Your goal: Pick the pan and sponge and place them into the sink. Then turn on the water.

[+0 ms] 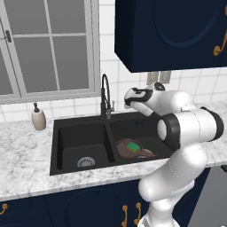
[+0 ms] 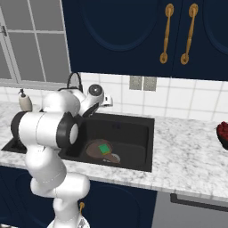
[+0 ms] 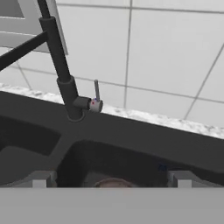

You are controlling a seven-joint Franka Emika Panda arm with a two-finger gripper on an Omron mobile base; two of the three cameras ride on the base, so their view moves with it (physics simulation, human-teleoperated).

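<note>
1. We take as our landmark the large matte black double-basin sink, set into a white-and-grey marbled stone counter under a grey-framed window.
2. In the sink's right basin we see the round, shallow, dark reddish-brown frying pan lying flat on the floor of the basin, with its short dark handle pointing toward the front right corner.
3. The small rectangular sponge with a green top rests inside the pan, touching its bottom, near the pan's middle.
4. The sink's left basin shows a round silver drain on its floor.
5. The tall black gooseneck faucet rises from the back rim of the sink, in line with the centre divider; in the hand view its small grey side lever stands upright beside the faucet's base.
6. We see no blue stream under the spout in any view.
7. The white arm's two-finger gripper hangs above the back part of the right basin, just to the right of the faucet and near its lever, apart from it.
8. Its two grey fingertips stand wide apart at the bottom of the hand view, with nothing between them.
9. A beige soap dispenser stands on the counter behind the sink's left corner.
10. Dark navy wall cabinets with brass handles hang above the sink's right side.
</note>
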